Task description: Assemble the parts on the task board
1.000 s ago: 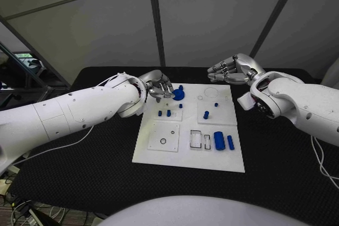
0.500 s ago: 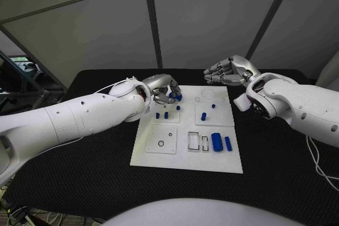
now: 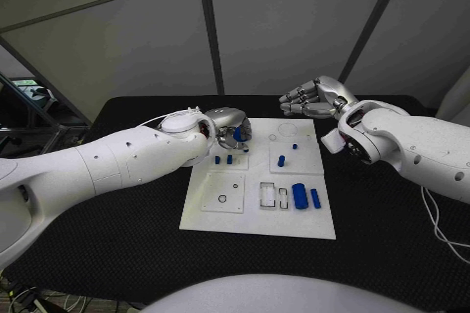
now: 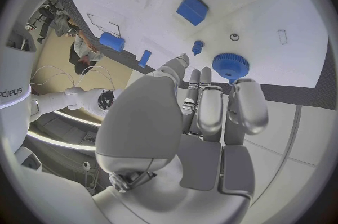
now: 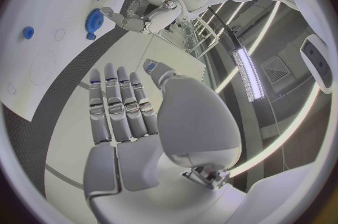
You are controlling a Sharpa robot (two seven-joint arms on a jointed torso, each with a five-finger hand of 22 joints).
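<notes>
White task board (image 3: pixel 257 214) lies mid-table. Left hand (image 3: pixel 229 126) hovers over its far left corner, fingers curled together, empty; blue toothed gear (image 4: pixel 230 65) lies flat just beyond the fingertips. Right hand (image 3: pixel 312 98) spread, empty, past the far edge. Blue cylinder (image 3: pixel 299 195) lies lengthwise, pointing near to far.

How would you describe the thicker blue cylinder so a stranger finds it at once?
Start at the white task board mid-table and go to its near right corner, where two blue pieces lie side by side. It is the thicker cylinder; its neighbour is thinner.
</notes>
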